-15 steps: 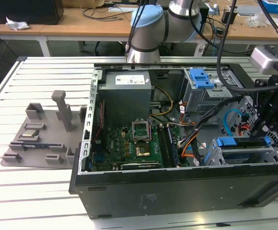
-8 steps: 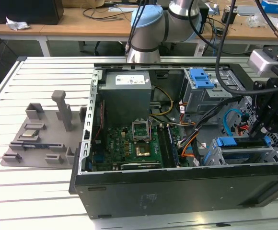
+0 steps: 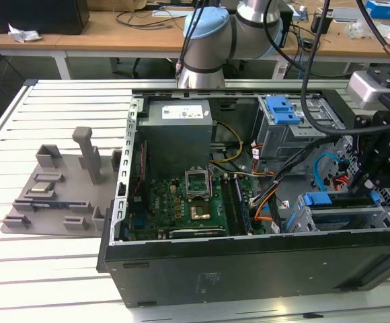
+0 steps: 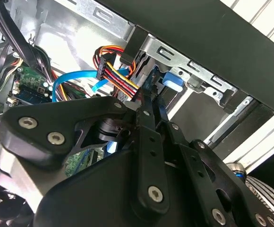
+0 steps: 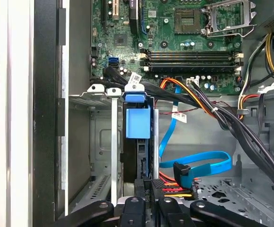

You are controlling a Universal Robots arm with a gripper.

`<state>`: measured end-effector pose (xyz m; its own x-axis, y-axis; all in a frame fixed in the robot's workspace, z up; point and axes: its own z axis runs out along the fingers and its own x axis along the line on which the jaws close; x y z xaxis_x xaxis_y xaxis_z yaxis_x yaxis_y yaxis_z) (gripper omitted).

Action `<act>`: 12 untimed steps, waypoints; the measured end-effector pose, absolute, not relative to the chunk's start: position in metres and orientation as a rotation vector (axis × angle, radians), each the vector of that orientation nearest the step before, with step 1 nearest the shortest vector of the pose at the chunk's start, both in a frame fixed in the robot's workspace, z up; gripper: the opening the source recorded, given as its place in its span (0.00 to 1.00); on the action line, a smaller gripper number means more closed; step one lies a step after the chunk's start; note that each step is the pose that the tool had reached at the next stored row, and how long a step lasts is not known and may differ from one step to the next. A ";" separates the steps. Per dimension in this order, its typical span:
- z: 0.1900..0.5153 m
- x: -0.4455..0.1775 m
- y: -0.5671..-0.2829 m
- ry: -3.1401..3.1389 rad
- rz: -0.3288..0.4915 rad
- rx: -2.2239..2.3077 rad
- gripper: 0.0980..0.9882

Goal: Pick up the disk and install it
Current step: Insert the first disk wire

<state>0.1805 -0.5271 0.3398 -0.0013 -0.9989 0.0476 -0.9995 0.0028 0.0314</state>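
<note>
Judging by how things lie, the install is far along: the disk [image 5: 138, 156] stands on edge inside the lower drive cage [image 5: 101, 142] of the computer case [image 3: 249, 269], its blue rail [image 5: 138, 122] showing in the first wrist view. The gripper [image 5: 149, 189] sits right at the disk's rear edge, its fingers close together around it (apparently gripping it). Release and withdrawal seem left.

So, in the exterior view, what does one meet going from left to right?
Grey fixture tray → power supply → motherboard → upper blue-topped drive bay → lower drive cage → black gripper.
</note>
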 end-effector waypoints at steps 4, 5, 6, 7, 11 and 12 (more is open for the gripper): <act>0.337 0.180 -0.527 -2.184 0.018 2.179 0.08; 0.337 0.180 -0.527 -2.184 0.018 2.179 0.08; 0.337 0.180 -0.527 -2.184 0.018 2.180 0.08; 0.337 0.180 -0.527 -2.184 0.017 2.180 0.08; 0.337 0.180 -0.527 -2.184 0.018 2.180 0.17; 0.340 0.180 -0.527 -2.184 0.018 2.179 0.17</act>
